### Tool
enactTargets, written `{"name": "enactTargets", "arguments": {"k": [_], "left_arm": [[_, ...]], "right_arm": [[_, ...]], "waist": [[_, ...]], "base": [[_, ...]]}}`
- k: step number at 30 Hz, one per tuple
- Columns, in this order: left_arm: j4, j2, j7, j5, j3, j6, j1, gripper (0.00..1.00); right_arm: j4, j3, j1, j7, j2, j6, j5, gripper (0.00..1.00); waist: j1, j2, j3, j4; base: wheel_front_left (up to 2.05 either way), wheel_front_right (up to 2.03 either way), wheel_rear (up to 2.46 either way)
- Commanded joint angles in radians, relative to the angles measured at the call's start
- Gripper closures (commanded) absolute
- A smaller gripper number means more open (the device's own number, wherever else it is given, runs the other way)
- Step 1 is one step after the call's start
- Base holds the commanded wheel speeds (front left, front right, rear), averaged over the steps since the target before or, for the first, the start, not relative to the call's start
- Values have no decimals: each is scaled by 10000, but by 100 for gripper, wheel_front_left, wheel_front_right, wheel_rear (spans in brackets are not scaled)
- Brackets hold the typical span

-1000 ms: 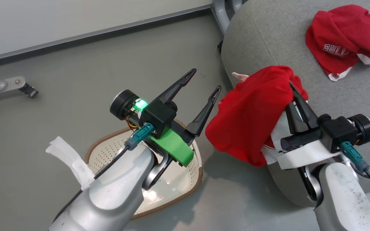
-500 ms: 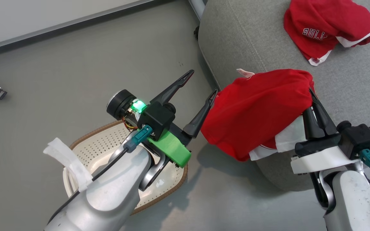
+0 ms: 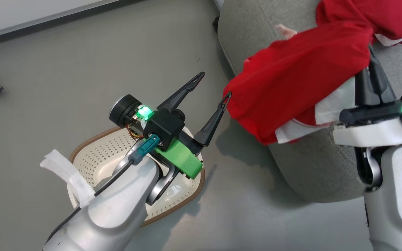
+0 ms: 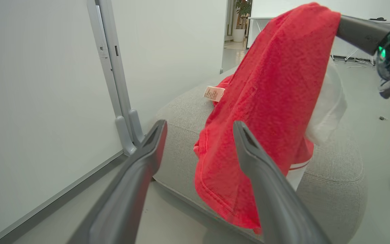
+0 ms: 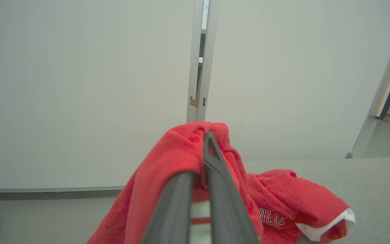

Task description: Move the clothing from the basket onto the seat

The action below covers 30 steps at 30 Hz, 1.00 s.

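Our right jaws pinch the red clothing (image 3: pixel 291 80), which hangs over the edge of the seat (image 3: pixel 257 31); released here, its overhanging hem may drag it floorward. Left jaws stand spread above the basket (image 3: pixel 96 157), probably empty, though our arm hides part.

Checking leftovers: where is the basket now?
Head view, lower left: the basket sits on the floor beneath the left gripper, apart from the seat to its right.
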Motion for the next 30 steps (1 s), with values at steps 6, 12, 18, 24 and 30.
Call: {"name": "enactTargets", "arguments": {"k": [6,12,18,24,30], "left_arm": [[-163,92,-18,204,51,63,-356,0],[-234,161,31,311,-15,15,-675,0],[-252,246,31,441,-41,0,-931,0],[-201,269,20,470,-100,-5,-1039,0],[-238,365,18,490,-120,18,-1107,0]], "right_arm": [[-248,-744,-1807,-22,-321,-11,-205,100],[-200,-1562,-3578,-22,-1033,-11,-60,100],[145,-2388,-4938,-22,-2133,-11,-103,100],[1057,-3102,-5787,-22,-3460,-11,14,100],[2168,-3807,-6099,-21,-4253,-11,58,100]], "waist": [[0,-1,826,296],[0,-1,1620,473],[0,-1,2137,510],[0,-1,2321,403],[0,-1,2479,312]], "base": [[0,0,0],[0,0,0],[0,0,0],[0,0,0],[0,0,0]]}}
